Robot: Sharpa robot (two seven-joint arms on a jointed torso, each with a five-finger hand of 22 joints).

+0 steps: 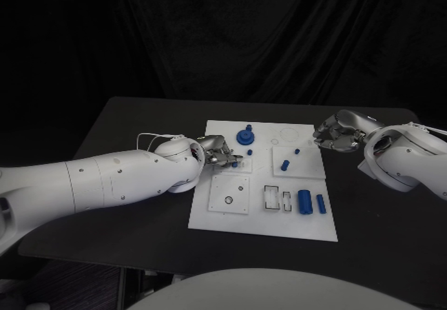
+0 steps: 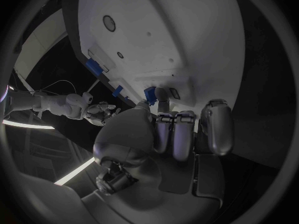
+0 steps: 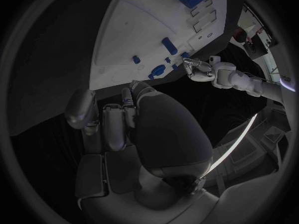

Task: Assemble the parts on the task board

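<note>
The white task board (image 1: 216,216) lies in the middle of the black table. My left hand (image 1: 218,156) is over its left middle and pinches a small blue part (image 1: 235,164) between thumb and a finger, low at the board; the left wrist view shows this part (image 2: 150,94) at the fingertips (image 2: 162,93). My right hand (image 1: 337,134) hovers at the board's far right edge with its fingers (image 3: 107,122) curled in around nothing. A blue gear-like part (image 1: 245,136) stands at the far middle. Two small blue pegs (image 1: 285,165) stand on the right square plate.
Two blue cylinders (image 1: 305,200) lie at the board's near right, beside a rectangular slot (image 1: 271,197). A square plate with a round hole (image 1: 229,194) sits near left. Bare black table (image 1: 139,123) surrounds the board on every side.
</note>
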